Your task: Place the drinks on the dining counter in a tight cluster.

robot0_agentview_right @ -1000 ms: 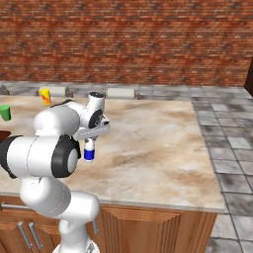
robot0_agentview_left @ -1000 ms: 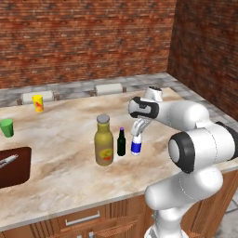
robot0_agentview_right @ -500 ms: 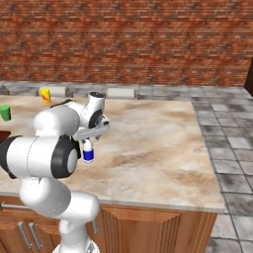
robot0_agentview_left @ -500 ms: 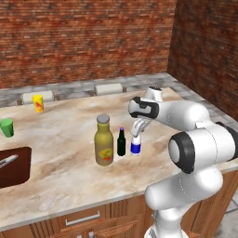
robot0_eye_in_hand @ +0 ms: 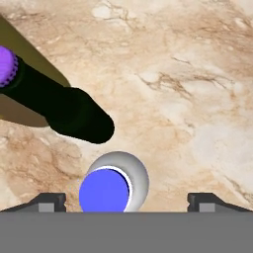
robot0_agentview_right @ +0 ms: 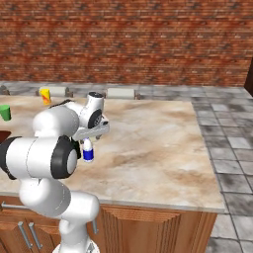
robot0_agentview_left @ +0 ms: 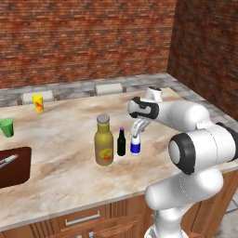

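Change: the gripper [robot0_agentview_left: 135, 131], clamped on the small white-and-blue bottle [robot0_agentview_left: 135, 147] a second ago, is now standing wide above it.
Meaning: release looks done; the bottle is standing free.
Cluster: tall olive-yellow bottle with grey cap [robot0_agentview_left: 103, 146], small dark purple-capped bottle [robot0_agentview_left: 121, 142], then the white-and-blue one, close together mid-desk.
Room: the beige marble desk [robot0_agentview_left: 60, 186] is lying bare to the right; near edge well apart.

small white-and-blue bottle [robot0_agentview_right: 88, 150] upright beneath end effector [robot0_agentview_right: 91, 133]
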Robot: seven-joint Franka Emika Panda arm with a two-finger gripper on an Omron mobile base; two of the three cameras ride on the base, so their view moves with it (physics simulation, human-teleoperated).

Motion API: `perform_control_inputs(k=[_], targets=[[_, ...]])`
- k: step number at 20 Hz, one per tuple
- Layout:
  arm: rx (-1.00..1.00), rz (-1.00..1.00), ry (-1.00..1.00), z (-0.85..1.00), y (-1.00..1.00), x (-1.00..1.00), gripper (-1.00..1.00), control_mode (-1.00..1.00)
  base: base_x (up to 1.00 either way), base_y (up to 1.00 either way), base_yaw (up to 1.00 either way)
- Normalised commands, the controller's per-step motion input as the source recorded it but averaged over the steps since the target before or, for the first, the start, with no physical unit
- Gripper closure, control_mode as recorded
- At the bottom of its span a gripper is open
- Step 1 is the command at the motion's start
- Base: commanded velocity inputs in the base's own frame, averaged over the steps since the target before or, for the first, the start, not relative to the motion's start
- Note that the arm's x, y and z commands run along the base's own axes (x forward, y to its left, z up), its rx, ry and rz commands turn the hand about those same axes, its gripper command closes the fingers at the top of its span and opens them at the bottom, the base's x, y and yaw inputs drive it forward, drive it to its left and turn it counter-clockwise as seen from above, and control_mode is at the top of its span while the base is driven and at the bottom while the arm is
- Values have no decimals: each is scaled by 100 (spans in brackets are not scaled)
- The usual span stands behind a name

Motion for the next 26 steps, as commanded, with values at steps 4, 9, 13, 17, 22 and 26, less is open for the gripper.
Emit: perform_control_inputs(k=[4,9,13,17,22,26], targets=[[0,-1,4,10,0,0,-100,-100,0,0,0],[0,0,2,62,0,-33,-100,-100,0,0,0],[0,0,1,84,0,-43,-100,-100,0,0,0],[0,-10,1,60,0,-54,-100,-100,0,0,0],[0,-27,0,28,-3,-67,-100,-100,0,0,0],[0,-33,0,18,-2,-66,-100,-100,0,0,0]])
